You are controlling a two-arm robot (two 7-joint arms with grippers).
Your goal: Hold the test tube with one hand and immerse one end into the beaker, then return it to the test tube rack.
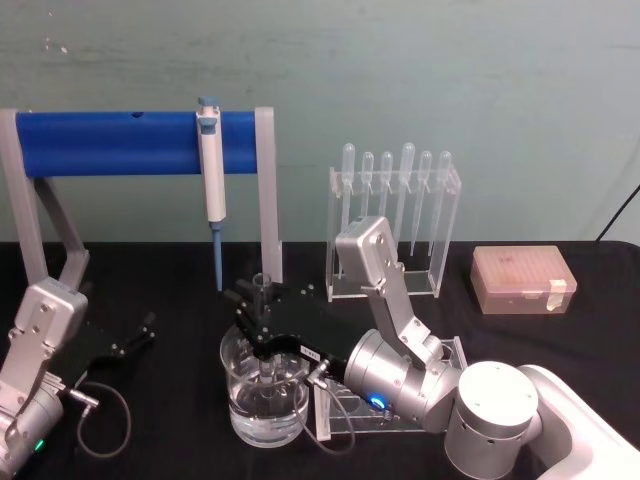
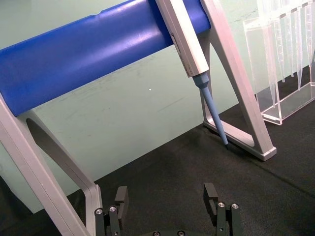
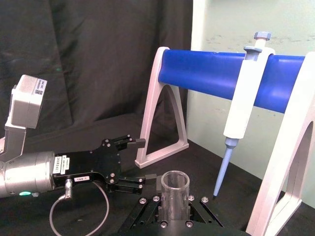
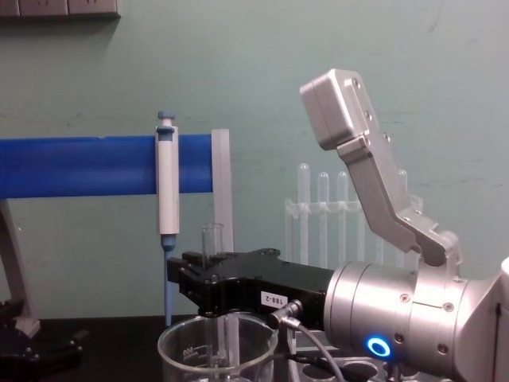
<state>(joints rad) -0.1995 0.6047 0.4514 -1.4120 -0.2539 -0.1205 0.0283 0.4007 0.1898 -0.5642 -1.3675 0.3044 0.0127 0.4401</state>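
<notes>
One tube (image 4: 211, 239) stands upright, foot inside the beaker (image 4: 188, 356), pinched by the right claw (image 4: 210, 280) just above it. The left claw (image 2: 166, 194) is spread, farther from the beaker.

The slim clear glass test tube (image 3: 175, 191) and the wide clear glass beaker (image 1: 232, 395) look smooth and glossy. The black right end effector (image 1: 258, 322) is matt, on a satin silver metal wrist (image 1: 395, 375). Matt black cloth (image 1: 170, 400) covers the bench (image 1: 600, 340). The thick blue bar (image 1: 110, 143) has a soft sheen.

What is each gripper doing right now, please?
Left gripper: open, empty.
Right gripper: shut on the tube.
</notes>
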